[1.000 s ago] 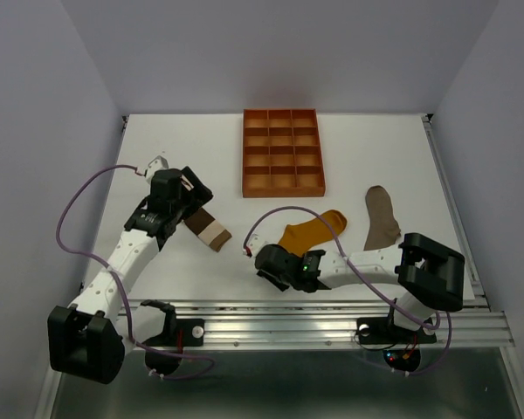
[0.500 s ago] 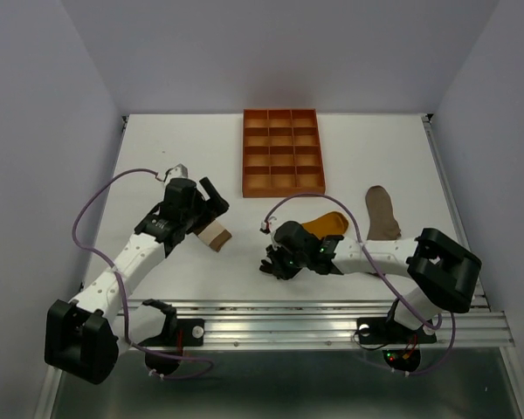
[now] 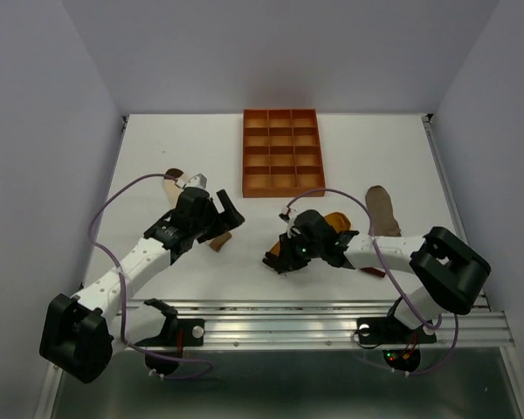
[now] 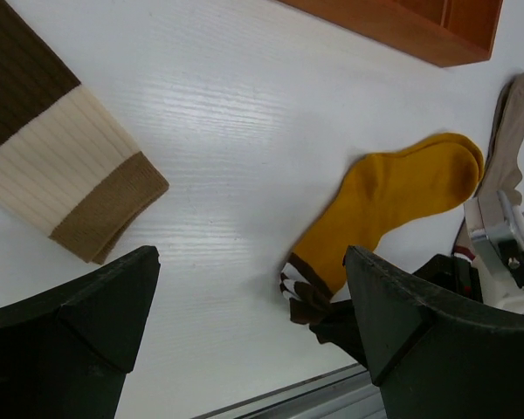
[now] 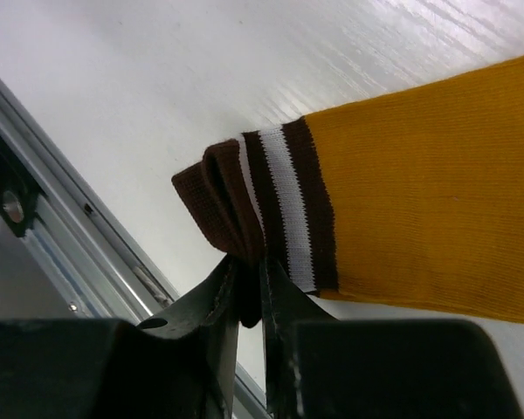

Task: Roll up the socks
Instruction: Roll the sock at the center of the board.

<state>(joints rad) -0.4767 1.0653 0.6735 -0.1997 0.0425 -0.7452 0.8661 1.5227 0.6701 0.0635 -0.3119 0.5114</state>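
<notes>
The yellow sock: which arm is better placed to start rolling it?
Right: the right end effector pinches the striped cuff of the yellow sock; the left end effector hangs open, holding nothing.

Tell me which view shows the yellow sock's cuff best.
Right wrist view: the cuff is close and sharp, pinched in the right gripper's jaws. The left wrist view shows it small; the top view hides it behind the right arm.

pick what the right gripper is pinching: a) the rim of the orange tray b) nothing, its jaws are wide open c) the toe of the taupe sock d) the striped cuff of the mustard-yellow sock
D: in the right wrist view the right gripper has its fingers closed on the brown-and-white striped cuff of the mustard-yellow sock.
</notes>
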